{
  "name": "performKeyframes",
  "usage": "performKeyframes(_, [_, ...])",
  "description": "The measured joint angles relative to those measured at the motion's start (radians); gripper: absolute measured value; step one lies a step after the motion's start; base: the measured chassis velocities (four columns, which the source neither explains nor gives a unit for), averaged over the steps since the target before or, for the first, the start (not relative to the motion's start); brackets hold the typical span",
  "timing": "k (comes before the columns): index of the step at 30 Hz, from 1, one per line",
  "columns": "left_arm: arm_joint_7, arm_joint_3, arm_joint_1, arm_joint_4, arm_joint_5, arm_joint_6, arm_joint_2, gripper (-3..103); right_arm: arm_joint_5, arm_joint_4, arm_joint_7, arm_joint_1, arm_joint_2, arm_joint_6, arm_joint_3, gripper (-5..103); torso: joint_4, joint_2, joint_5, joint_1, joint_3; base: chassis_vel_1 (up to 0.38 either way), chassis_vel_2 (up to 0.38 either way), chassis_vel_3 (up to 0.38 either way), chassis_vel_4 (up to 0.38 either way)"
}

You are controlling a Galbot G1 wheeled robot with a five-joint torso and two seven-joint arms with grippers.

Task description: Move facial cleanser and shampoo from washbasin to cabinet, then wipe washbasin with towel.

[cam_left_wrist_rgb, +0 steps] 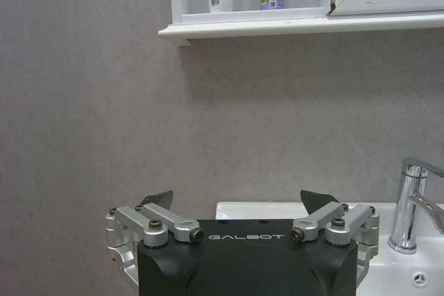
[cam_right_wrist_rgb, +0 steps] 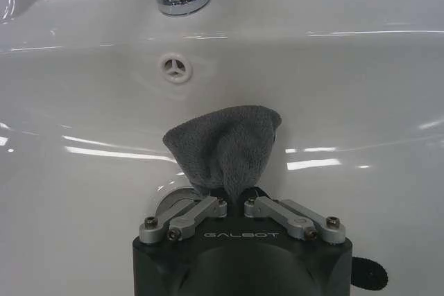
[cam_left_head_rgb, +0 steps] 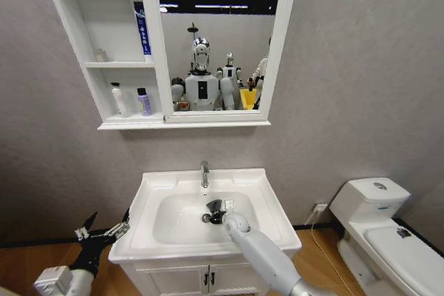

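Note:
The washbasin (cam_left_head_rgb: 267, 195) sits in the middle of the head view. My right gripper (cam_left_head_rgb: 214, 211) is down in its bowl, shut on the dark grey towel (cam_right_wrist_rgb: 225, 149), which bunches up against the white bowl just below the overflow hole (cam_right_wrist_rgb: 177, 68). My left gripper (cam_left_head_rgb: 104, 230) hangs open and holds nothing, left of the washbasin's front corner. The facial cleanser and shampoo stand side by side on the cabinet's (cam_left_head_rgb: 104, 124) lowest shelf, as a white bottle (cam_left_head_rgb: 119, 99) and a purple bottle (cam_left_head_rgb: 144, 102).
The chrome faucet (cam_left_head_rgb: 205, 173) rises at the back of the bowl, close to the right gripper. A white toilet (cam_left_head_rgb: 378, 220) stands to the right. A small jar (cam_left_head_rgb: 100, 55) is on the middle shelf. The mirror (cam_left_head_rgb: 215, 39) reflects robots.

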Motion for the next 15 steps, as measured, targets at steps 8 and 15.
performKeyframes(8, [0.000,0.000,0.000,0.000,0.000,0.000,0.000,100,0.001,-0.030,-0.030,0.014,0.034,0.009,-0.021,6,0.0000,0.000,0.0000,0.000,0.000,0.000,0.000,0.000,0.000])
performKeyframes(15, [0.000,0.000,0.000,0.000,0.000,0.000,0.000,100,-0.006,-0.075,-0.093,0.034,0.080,0.036,-0.041,6,0.0000,0.000,0.0000,0.000,0.000,0.000,0.000,0.000,0.000])
